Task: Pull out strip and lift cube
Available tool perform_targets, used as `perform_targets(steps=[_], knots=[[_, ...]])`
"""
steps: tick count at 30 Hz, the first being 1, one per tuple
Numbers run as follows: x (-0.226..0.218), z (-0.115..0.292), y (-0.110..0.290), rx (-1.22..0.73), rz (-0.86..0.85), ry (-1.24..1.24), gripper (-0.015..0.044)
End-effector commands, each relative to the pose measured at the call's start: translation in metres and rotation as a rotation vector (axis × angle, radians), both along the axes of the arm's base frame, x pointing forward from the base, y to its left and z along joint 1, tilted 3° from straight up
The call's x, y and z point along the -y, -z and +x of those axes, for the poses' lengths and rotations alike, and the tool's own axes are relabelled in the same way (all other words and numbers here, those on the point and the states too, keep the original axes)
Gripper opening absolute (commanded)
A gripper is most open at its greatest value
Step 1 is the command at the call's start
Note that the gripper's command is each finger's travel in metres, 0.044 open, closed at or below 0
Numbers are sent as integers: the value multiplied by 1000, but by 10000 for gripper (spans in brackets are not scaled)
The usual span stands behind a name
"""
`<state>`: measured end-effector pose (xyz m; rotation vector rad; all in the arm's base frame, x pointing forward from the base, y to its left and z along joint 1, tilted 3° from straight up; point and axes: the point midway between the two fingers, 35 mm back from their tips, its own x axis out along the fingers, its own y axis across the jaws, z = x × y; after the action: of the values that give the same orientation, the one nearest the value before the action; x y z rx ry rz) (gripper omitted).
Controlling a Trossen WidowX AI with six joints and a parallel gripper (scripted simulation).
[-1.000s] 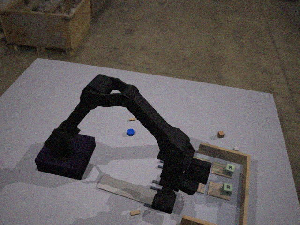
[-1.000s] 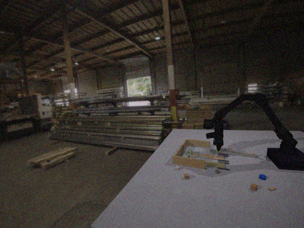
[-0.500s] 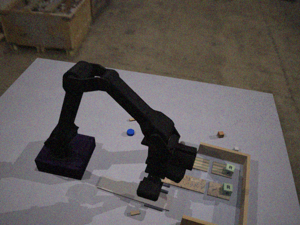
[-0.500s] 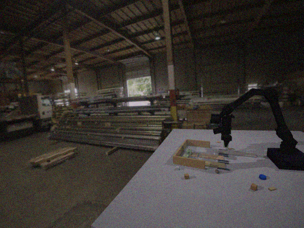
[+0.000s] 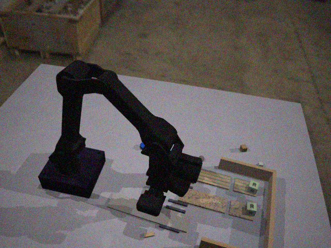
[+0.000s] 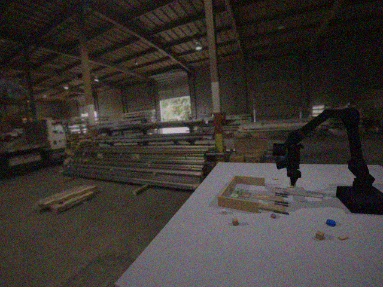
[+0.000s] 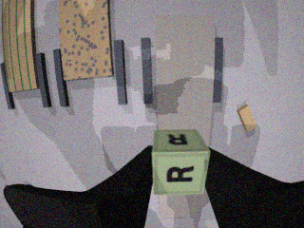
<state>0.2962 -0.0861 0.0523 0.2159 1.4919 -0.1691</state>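
Black pincer [image 7: 180,174] squeezes light green cube with letter R [image 7: 180,170], lifts it off pale grey strip [image 7: 184,57] to show it.
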Motion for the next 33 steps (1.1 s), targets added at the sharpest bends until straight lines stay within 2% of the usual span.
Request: perform_targets(steps=[1,7,33], knots=[[0,-5,-2,-2,-6,-3,0],[0,-8,-34,-2,-6,-3,0],[0,-8,-35,-2,-6,-3,0]])
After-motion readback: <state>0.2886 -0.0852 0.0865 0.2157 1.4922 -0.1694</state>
